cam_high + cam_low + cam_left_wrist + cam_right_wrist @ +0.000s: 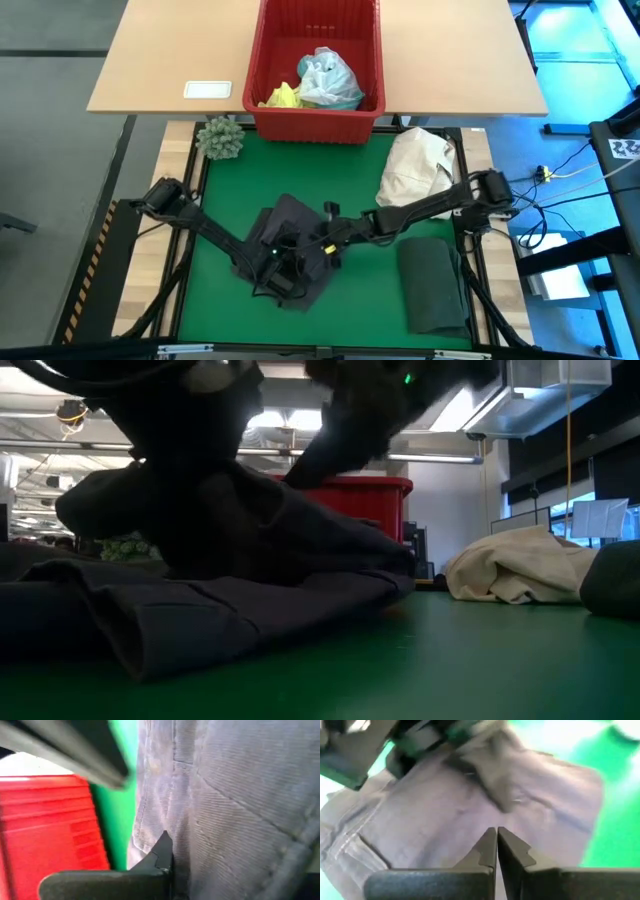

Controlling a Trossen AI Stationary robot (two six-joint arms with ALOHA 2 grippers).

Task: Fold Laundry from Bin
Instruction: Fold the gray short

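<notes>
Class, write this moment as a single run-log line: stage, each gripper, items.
stage: folding grey garment on green mat | left gripper: shut on grey garment | right gripper: shut, over garment | bin: laundry inside

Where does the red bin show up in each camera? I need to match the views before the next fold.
High view: the red bin sits at top centre, past the green mat.
Low view: its rim shows mid-picture, behind the grey garment.
Left wrist view: it fills the left side.
Right wrist view: not in it.
Shared landmark: the grey garment, in every view.
</notes>
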